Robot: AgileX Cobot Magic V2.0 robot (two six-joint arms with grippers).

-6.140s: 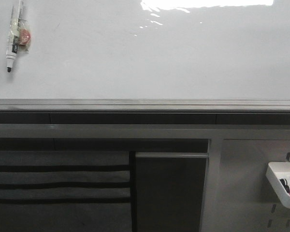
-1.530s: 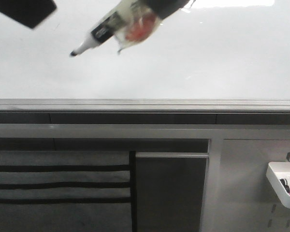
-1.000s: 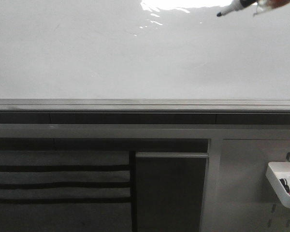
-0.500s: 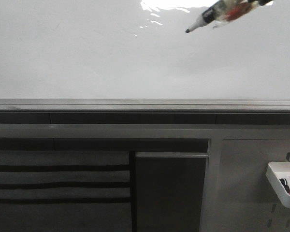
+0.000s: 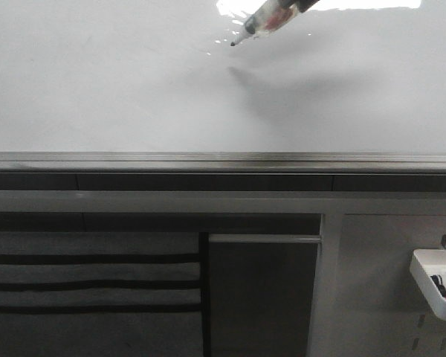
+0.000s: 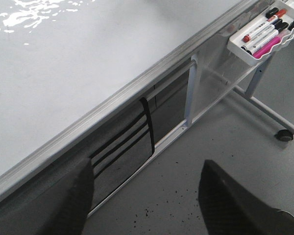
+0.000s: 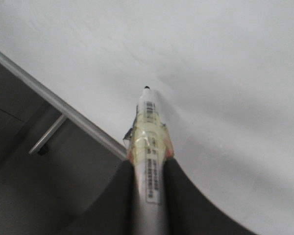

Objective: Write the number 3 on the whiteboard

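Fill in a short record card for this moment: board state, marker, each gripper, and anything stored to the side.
Board: whiteboard blank, no stroke of the number 3 visible
Marker: marker with its cap off, tip pointing at the board; contact cannot be told
Right gripper: right gripper shut on the marker
Left gripper: left gripper open, holding nothing
Side storage: white tray holding spare markers

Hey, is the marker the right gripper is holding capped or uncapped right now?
Uncapped: the marker shows its bare black tip, aimed at the whiteboard, between the right gripper's fingers.
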